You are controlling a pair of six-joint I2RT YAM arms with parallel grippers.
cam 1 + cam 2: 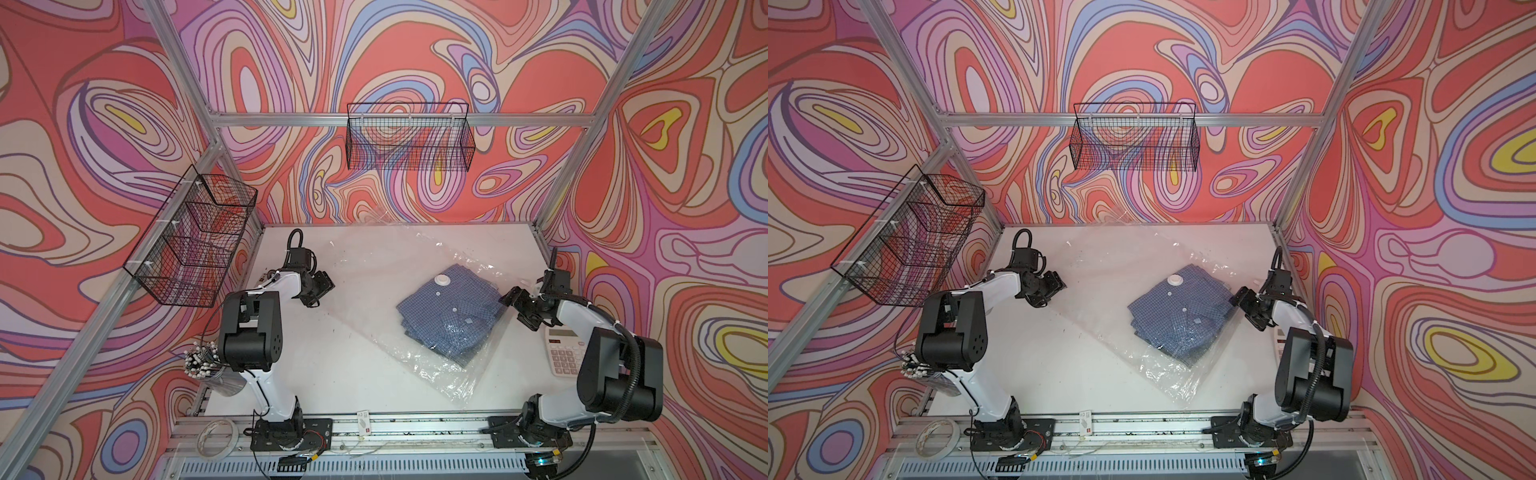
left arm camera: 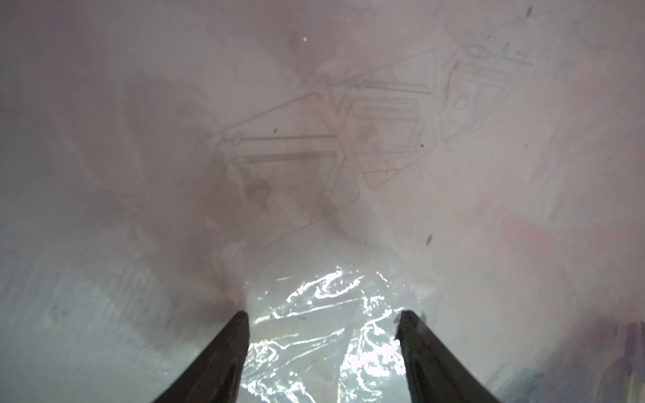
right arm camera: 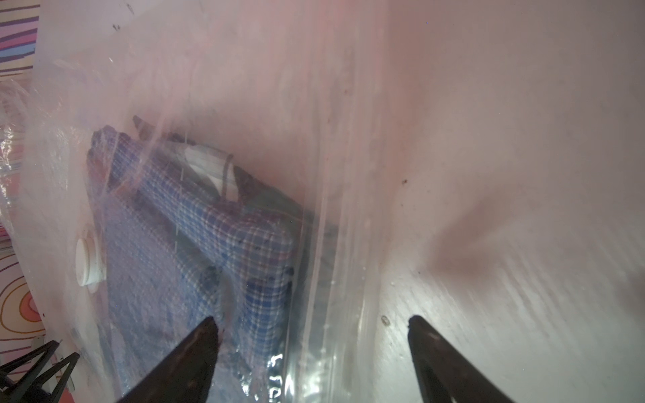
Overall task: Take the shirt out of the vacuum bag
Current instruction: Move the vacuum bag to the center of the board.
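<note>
At the front, beside the left arm's base, a clear cup [image 1: 222, 384] crammed with white-tipped sticks [image 1: 199, 359]; over by the right arm, a calculator [image 1: 563, 353] on the white table [image 1: 324, 374]. Mid-table, spread cornerwise, the vacuum bag [image 1: 440, 374], clear and crinkled, holding the folded blue-checked shirt [image 1: 449, 320] toward its right-hand side, beneath the round white valve [image 1: 441, 281]. Probably light, limp, slick film, apt to slide and bunch rather than lift as one piece; soft cloth within, likely to drag against the plastic. Best pinched at bare film by the opening to part the mouth, then the cloth taken at a thick folded edge. Left gripper [image 2: 323, 314] spread apart over glinting film at the bag's left border, clamped on nothing visible. Right gripper [image 3: 312, 319] likewise apart, straddling what looks like the zip-seal strip [image 3: 335, 279] just beside the shirt. Farther back, a wire basket [image 1: 195, 237] on the left wall and a second wire basket [image 1: 409, 141] on the rear wall, no contents discernible.
</note>
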